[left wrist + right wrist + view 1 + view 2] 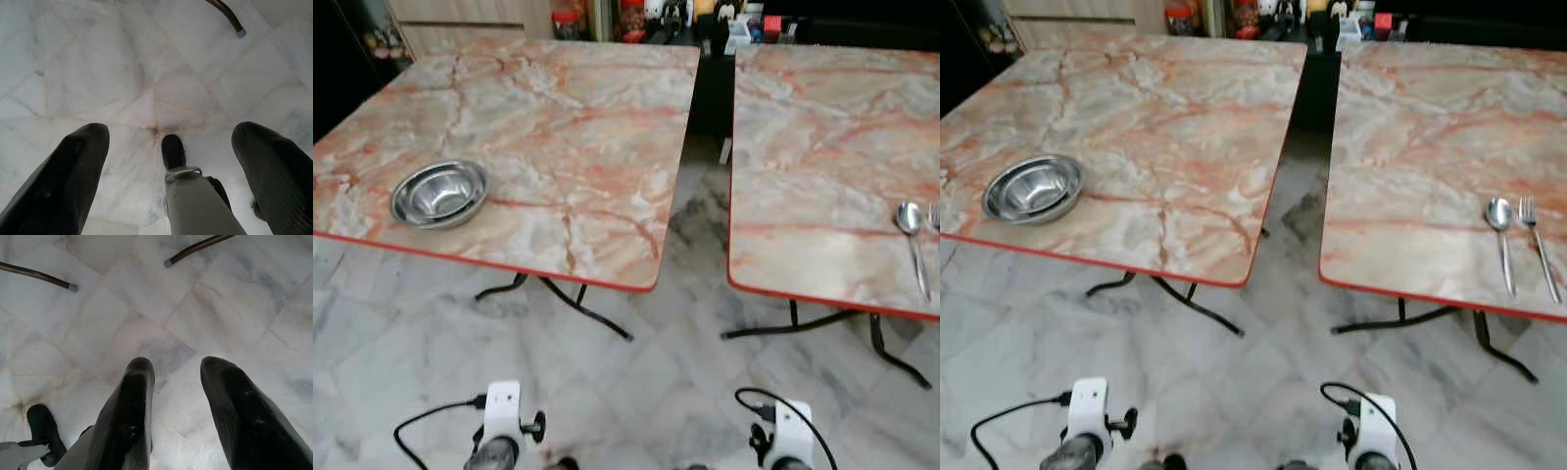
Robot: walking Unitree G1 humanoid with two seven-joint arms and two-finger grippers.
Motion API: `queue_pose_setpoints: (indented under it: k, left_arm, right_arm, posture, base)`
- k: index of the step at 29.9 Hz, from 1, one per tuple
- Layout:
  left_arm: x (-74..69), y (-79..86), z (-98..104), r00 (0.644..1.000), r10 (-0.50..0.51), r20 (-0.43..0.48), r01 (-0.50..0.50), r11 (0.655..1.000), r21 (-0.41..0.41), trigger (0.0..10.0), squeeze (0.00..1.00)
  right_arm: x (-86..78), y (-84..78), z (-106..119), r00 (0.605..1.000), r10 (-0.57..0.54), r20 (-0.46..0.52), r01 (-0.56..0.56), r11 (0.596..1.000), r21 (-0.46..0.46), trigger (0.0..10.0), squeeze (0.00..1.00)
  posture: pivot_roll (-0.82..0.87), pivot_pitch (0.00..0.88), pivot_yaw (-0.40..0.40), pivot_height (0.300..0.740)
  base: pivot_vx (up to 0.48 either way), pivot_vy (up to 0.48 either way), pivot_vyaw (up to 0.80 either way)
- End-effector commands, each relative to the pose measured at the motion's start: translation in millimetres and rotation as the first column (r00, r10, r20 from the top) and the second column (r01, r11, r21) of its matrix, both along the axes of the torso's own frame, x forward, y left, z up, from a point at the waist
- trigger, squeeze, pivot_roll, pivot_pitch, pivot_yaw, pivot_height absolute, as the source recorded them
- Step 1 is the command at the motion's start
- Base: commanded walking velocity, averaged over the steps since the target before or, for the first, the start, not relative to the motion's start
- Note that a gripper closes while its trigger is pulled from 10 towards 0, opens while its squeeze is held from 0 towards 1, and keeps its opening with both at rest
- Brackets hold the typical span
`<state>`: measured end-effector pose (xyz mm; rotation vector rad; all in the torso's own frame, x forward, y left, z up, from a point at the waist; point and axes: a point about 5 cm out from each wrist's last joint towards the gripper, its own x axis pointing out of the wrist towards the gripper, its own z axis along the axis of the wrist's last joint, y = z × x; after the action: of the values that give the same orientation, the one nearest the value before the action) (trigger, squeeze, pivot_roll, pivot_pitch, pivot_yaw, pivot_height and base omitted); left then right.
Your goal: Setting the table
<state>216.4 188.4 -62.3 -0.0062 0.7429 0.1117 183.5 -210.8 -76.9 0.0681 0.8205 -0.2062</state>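
A steel bowl (pixel 439 193) sits near the front left of the left marble-top table (pixel 568 117). On the right table (pixel 1430 147), close to its front edge, a spoon (pixel 1501 235) and a fork (pixel 1538 245) lie side by side. Both arms hang low in front of me, wrists at the bottom of the eye views. My left gripper (pixel 171 161) is open over the floor, holding nothing. The fingers of my right gripper (pixel 176 396) also stand apart, empty, above the tiles.
A dark gap (pixel 710 98) runs between the two tables, with their black folding legs (pixel 578 304) below. Jars and clutter (pixel 636 20) line the far wall. Grey marble floor tiles (pixel 636 392) lie before me. My own foot (pixel 172 149) shows under the left gripper.
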Motion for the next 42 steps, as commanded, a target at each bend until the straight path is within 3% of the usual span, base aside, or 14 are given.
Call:
queue_pose_setpoints:
  k: [1,11,18,42]
  left_arm:
    - [-7.2,-0.1,-4.6,1.0,-0.003,-0.027,0.003,1.0,0.0,10.0,0.0]
    - [-7.7,-1.4,-4.8,1.0,-0.008,-0.024,0.008,1.0,-0.004,10.0,0.0]
    - [-7.0,-1.5,-4.5,1.0,-0.009,-0.022,0.009,1.0,-0.005,10.0,0.0]
    - [-8.0,-0.3,-5.1,0.999,-0.006,-0.032,0.007,1.0,0.004,10.0,0.0]
  right_arm:
    - [-5.7,-1.0,-2.6,1.0,-0.002,-0.017,0.002,1.0,-0.006,10.0,0.0]
    - [-7.5,-0.9,-3.6,1.0,-0.001,-0.027,0.001,1.0,-0.007,10.0,0.0]
    - [-8.0,0.1,-4.3,0.999,-0.002,-0.034,0.002,1.0,-0.001,10.0,0.0]
    - [-5.7,-0.4,-2.8,0.999,0.025,-0.025,-0.026,1.0,-0.017,10.0,0.0]
  posture:
    - [-0.07,0.131,0.044,0.74]
    - [-0.07,0.118,0.043,0.74]
    - [-0.07,0.122,0.045,0.74]
    - [-0.07,0.133,0.045,0.74]
  base:
    - [0.0,-0.296,0.0]
    - [0.0,-0.333,0.0]
    - [0.0,-0.377,-0.61]
    - [0.052,-0.357,0.04]
